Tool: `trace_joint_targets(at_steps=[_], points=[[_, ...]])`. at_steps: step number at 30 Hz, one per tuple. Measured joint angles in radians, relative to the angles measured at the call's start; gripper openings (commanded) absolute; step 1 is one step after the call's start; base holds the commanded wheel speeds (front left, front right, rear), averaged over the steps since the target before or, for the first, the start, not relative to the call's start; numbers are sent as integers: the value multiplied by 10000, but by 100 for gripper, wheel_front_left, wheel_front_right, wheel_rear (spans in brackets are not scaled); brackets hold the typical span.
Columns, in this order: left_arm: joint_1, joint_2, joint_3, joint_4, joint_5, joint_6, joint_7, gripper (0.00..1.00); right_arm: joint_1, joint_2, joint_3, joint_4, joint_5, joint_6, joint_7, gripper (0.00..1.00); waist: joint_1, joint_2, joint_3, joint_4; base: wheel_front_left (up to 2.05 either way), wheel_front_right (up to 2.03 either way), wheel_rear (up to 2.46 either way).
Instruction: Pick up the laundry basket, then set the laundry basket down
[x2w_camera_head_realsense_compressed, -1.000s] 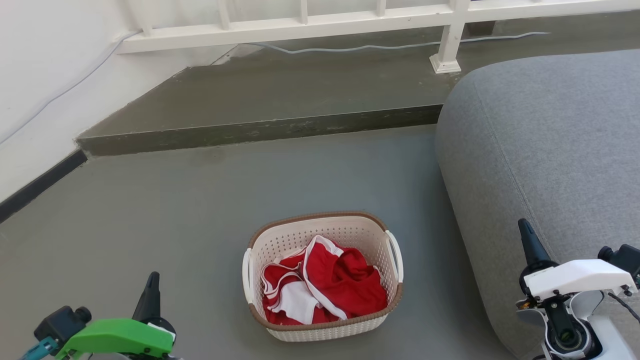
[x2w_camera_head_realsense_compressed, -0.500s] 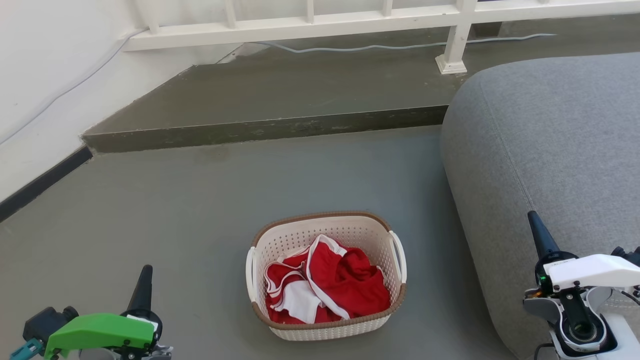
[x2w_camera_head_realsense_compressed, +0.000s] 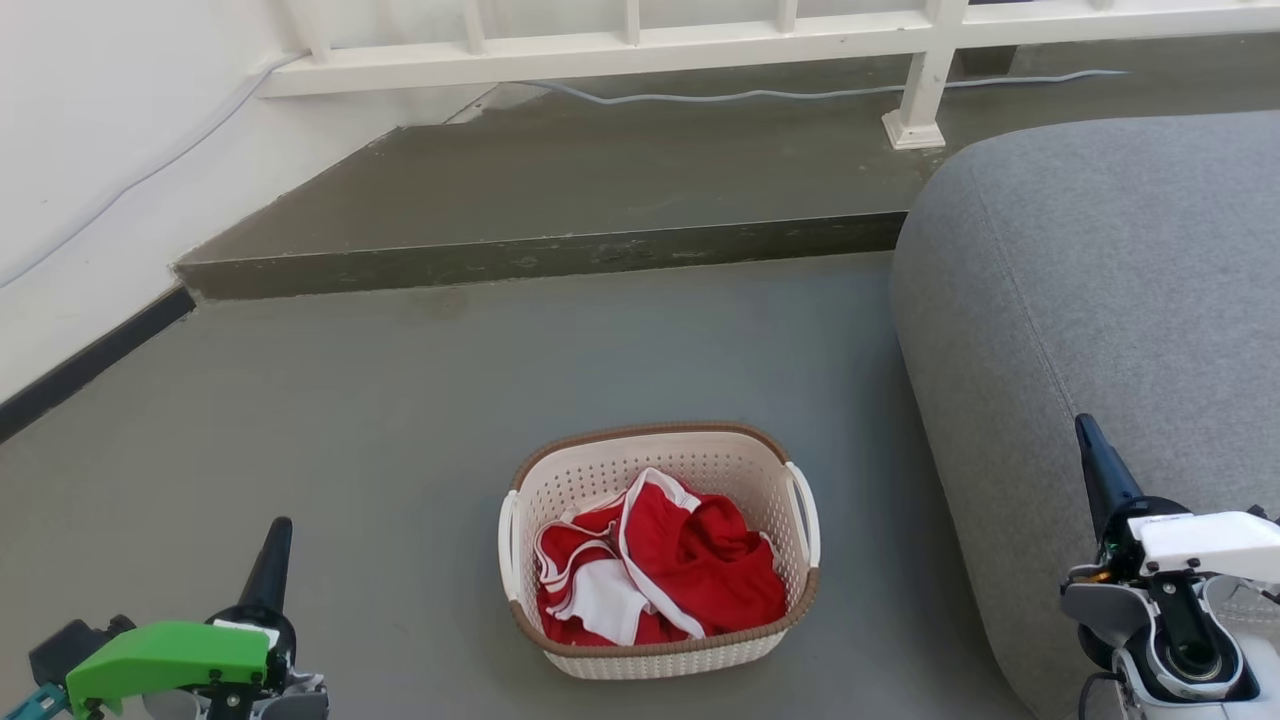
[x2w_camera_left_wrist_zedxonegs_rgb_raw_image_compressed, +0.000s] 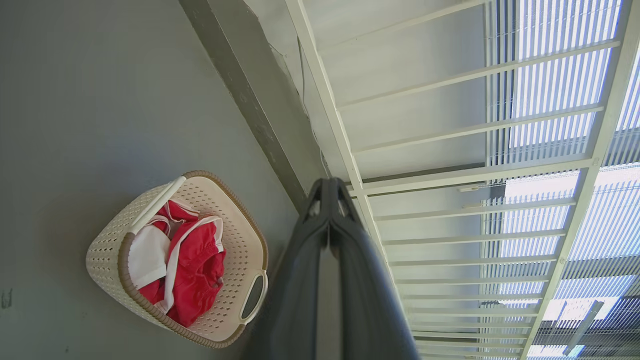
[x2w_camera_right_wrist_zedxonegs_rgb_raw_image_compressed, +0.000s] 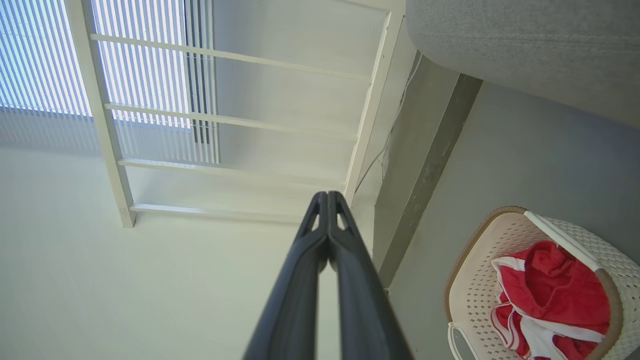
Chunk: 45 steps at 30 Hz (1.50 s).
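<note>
Head view, lower centre: the laundry basket stands upright on the grey floor, red-and-white clothes inside, w/ our left gripper at lower left and our right gripper at lower right by a grey cushion, both well apart from it. Wrist views show each pair of fingers pressed together, holding nothing. We judge this fits either an approach before a lift or the basket set down again w/ arms clear, so we can't name the step; a lift, if due, would call for parted fingers at the white side handles.
</note>
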Motion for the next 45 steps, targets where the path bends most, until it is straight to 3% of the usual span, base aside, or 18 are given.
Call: trace_joint_targets(at_steps=[15,45], points=[[-387,-29,493,180,-1975,-384,443,0,-161,286,-702,58,1879,318,514,0,0,0,7,145,0,0,0],[-405,-35,550,309,-2021,-387,499,0,-165,293,-738,117,1960,318,523,0,0,0,4,145,0,0,0]])
